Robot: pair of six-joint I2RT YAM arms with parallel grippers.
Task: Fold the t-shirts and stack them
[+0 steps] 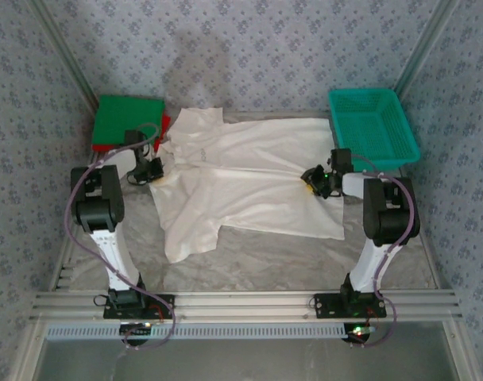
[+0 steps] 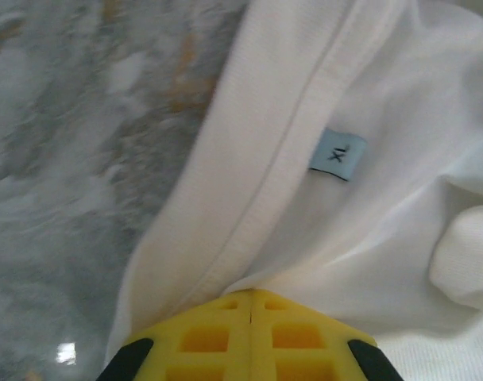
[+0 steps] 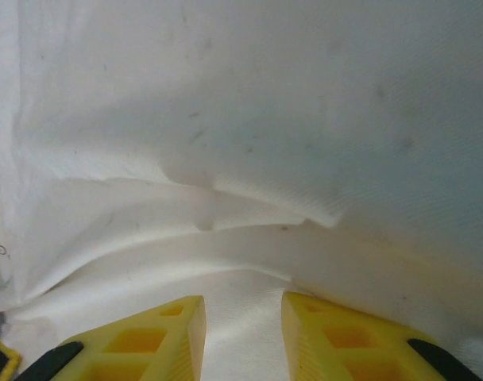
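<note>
Off-white t-shirt (image 1: 249, 178) lies unfolded on the counter (image 1: 249, 266); green t-shirt (image 1: 129, 119) and red t-shirt (image 1: 166, 123) are already folded, stacked. My left hand (image 2: 251, 298) is clamped on the white neck edge, my right hand (image 3: 243, 309) half open over the cloth

The off-white shirt (image 1: 249, 178) is matt wrinkled cloth, the basket (image 1: 374, 127) plastic mesh.

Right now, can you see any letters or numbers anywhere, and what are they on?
"XL": on the small pale-blue tag sewn beside the collar seam of the off-white t-shirt; it sits tilted in the left wrist view.
No other text can be read.
</note>
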